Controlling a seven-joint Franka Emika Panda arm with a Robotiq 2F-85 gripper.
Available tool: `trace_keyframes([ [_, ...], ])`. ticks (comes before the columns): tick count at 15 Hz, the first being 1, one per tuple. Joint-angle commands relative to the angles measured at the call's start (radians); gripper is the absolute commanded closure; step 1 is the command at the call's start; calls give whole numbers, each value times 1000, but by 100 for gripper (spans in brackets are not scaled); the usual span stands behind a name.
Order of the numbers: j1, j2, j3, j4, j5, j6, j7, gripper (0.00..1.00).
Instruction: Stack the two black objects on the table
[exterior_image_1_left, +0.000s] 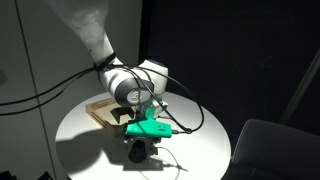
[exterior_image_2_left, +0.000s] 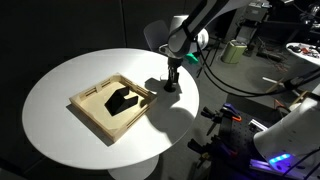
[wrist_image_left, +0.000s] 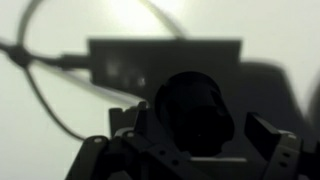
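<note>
The gripper (exterior_image_2_left: 170, 86) stands low on the round white table (exterior_image_2_left: 60, 75), a black rounded knob (wrist_image_left: 195, 110) between its fingers, clamped or not I cannot tell, with the wooden tray (exterior_image_2_left: 95, 118) holding a black block (exterior_image_2_left: 122, 100) just beside it.

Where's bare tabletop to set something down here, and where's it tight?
Free: the broad arc of table between the wooden tray and the rim away from the arm, plus the strip from tray to near rim. Tight: beside the tray's arm-side corner, where the gripper is down at the tabletop. The tray itself holds an angular black block.
</note>
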Motion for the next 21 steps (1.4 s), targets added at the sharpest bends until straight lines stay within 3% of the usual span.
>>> trace_keyframes([
  [1, -14, 2, 5, 27, -25, -38, -2, 0],
  [14, 44, -150, -1, -9, -56, -3, 50, 0],
  [17, 72, -202, -12, -15, -56, 19, 140, 0],
  [21, 108, -260, -31, -1, -71, -7, 358, 0],
])
